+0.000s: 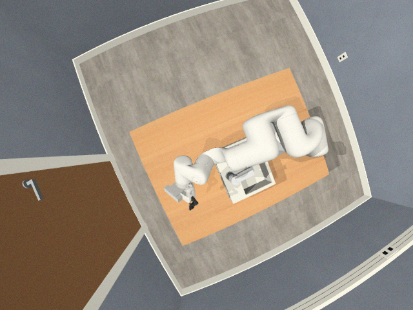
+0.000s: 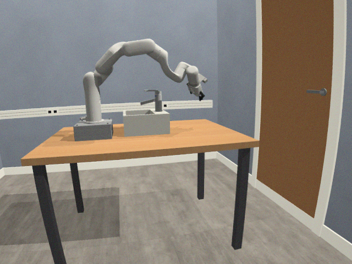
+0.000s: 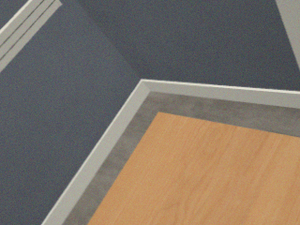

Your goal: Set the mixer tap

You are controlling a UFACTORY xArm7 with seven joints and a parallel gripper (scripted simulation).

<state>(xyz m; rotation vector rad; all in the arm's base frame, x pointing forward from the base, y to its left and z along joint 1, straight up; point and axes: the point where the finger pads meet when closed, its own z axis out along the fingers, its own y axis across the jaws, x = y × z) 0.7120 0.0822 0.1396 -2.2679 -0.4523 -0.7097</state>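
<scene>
A grey mixer tap (image 2: 158, 103) stands on the rim of a white sink box (image 2: 146, 122) (image 1: 268, 175) on the wooden table (image 2: 170, 140) (image 1: 186, 133) (image 3: 211, 178). Its lever (image 2: 151, 91) lies level on top and points left; the spout (image 2: 147, 100) slants down left over the basin. In the overhead view the tap (image 1: 231, 175) is partly hidden under the arm. My gripper (image 2: 201, 97) (image 1: 192, 203) is open and empty, hanging in the air to the right of the tap, above the table. I cannot see the blue dot. The wrist view shows no fingers.
The arm's grey base block (image 2: 92, 130) stands on the table left of the sink. A brown door (image 2: 295, 108) with a handle (image 2: 315, 91) is at the right. A white cable rail (image 2: 113, 108) runs along the back wall.
</scene>
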